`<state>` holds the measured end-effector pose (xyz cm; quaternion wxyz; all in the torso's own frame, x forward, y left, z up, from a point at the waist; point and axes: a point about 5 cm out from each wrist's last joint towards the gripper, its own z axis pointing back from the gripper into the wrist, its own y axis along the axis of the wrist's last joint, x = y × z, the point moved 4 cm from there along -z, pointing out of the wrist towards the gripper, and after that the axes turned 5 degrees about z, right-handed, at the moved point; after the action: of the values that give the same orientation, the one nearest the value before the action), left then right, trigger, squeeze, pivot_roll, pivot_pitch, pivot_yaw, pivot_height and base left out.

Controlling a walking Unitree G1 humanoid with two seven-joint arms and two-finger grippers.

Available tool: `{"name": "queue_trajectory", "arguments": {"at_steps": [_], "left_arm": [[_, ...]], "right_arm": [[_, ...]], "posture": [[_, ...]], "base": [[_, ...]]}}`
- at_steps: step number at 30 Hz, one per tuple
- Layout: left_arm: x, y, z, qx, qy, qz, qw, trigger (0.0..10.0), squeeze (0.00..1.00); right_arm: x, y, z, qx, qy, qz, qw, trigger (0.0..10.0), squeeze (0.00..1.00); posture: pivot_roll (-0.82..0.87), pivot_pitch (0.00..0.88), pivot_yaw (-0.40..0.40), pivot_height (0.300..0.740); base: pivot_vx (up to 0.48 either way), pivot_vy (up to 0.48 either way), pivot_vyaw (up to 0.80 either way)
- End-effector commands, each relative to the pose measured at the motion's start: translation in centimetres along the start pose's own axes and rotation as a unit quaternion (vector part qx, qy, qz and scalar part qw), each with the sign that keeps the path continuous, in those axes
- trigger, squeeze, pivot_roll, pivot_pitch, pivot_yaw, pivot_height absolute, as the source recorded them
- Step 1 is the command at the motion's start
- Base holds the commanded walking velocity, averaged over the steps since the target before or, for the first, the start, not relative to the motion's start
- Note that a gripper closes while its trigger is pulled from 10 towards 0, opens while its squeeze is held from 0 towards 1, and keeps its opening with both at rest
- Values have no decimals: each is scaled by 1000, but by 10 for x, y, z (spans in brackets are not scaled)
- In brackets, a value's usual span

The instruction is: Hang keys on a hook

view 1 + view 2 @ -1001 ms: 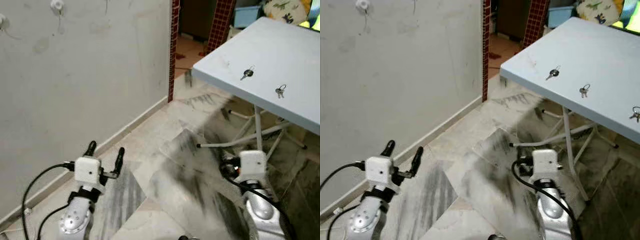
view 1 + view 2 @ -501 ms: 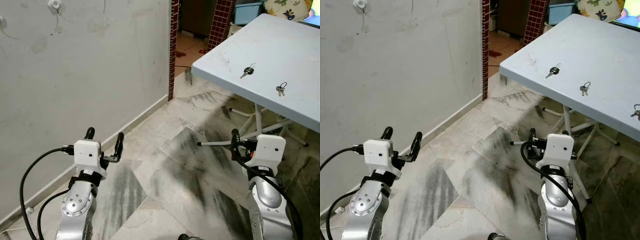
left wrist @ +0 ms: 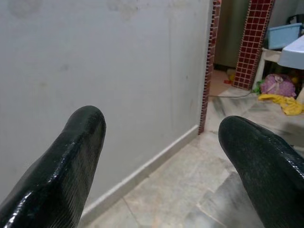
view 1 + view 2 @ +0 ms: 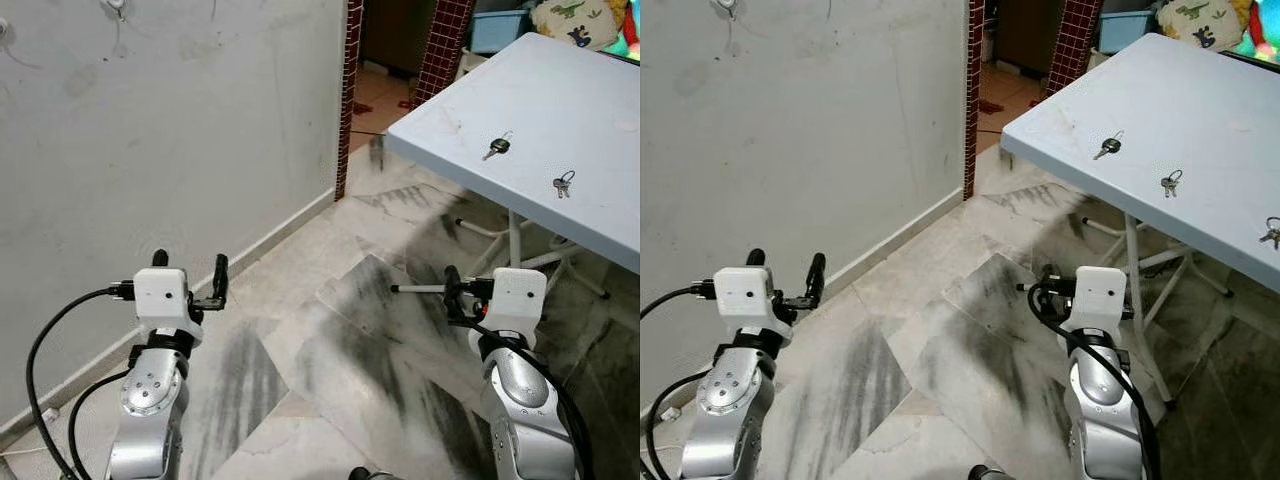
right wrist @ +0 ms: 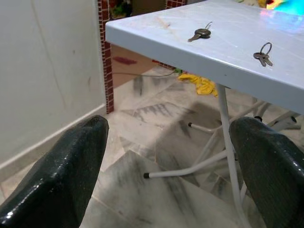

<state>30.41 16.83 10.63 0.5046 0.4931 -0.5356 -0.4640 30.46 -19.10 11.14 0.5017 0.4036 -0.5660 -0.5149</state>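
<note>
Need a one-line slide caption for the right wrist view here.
Open right claw faces the pale blue table, where a single key and a key bunch lie.

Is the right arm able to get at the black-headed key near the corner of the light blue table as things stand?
Probably yes: the right gripper is open and empty, nothing lies between it and the black-headed key, and it sits at about the height of the light blue table top.

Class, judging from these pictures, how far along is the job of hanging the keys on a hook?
Nothing is done yet. The black-headed key, the key bunch and a third set lie on the blue table. The left gripper and right gripper are open and hold nothing. Left: pick up keys, carry them to a wall hook, hang them.
</note>
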Motion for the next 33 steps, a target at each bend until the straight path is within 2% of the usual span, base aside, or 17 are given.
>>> {"name": "queue_trajectory", "arguments": {"at_steps": [1, 8, 13, 24, 33], "left_arm": [[2, -10, 2, -20, 2, 6, 1000, 10000, 0], [10, -8, -6, -22, -23, 13, 999, 10000, 0], [14, -8, -5, -23, -25, 19, 999, 10000, 0], [11, -11, -6, -31, -16, 16, 999, 10000, 0], [13, -16, -3, -42, -18, 16, 999, 10000, 0]], "right_arm": [[1, -3, 0, -6, -3, -7, 1000, 10000, 0], [4, -2, -4, -8, -4, -8, 1000, 10000, 0], [8, 0, -7, -6, -12, -5, 1000, 10000, 0], [4, -2, -7, -15, -3, -3, 1000, 10000, 0], [14, 1, -13, -24, -8, 8, 1000, 10000, 0]], "posture": [[-48, 99, 23, 740], [-54, 98, 27, 740], [-55, 100, 21, 740], [-60, 101, -3, 740], [-80, 123, -39, 740]], "base": [[0, 0, 0], [0, 0, -800], [0, 0, -800], [0, 0, -800], [0, 0, -800]]}}
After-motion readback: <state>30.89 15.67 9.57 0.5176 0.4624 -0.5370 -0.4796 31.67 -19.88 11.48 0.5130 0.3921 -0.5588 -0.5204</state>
